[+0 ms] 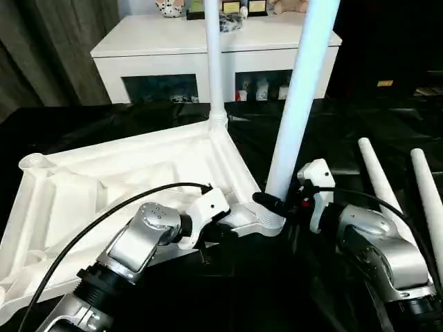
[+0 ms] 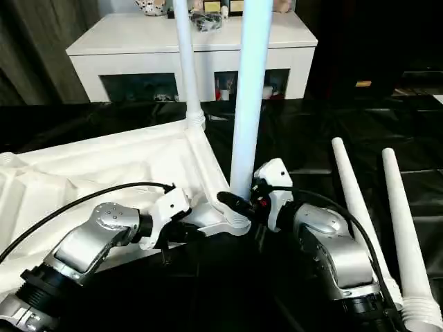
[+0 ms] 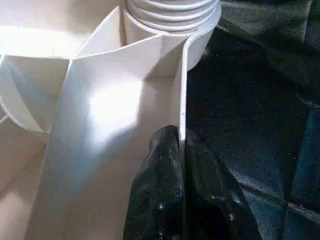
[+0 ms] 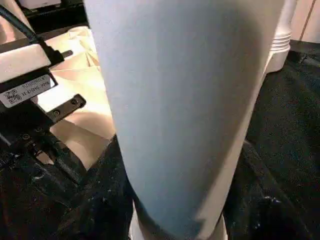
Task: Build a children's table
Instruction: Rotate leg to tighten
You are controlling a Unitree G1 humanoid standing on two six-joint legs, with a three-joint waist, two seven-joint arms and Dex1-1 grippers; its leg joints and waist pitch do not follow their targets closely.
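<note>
The children's table lies upside down; its white ribbed top [image 1: 118, 176] rests on a black-covered surface. One white leg [image 1: 213, 62] stands upright in the far corner socket. A second leg [image 1: 299, 97] stands in the near corner socket [image 3: 172, 15], tilted slightly to the right. My right gripper [image 1: 275, 205] is shut around the base of this near leg [image 4: 185, 100], with a black finger on each side. My left gripper [image 3: 181, 142] is shut on the top's thin raised rim [image 3: 182, 85], just beside that same corner.
Two loose white legs [image 1: 379, 181] [image 1: 428, 197] lie side by side on the black cover at the right. An empty socket [image 1: 32, 163] shows at the top's left corner. A white cabinet [image 1: 208, 45] with dark glass doors stands behind, and a grey curtain hangs at the far left.
</note>
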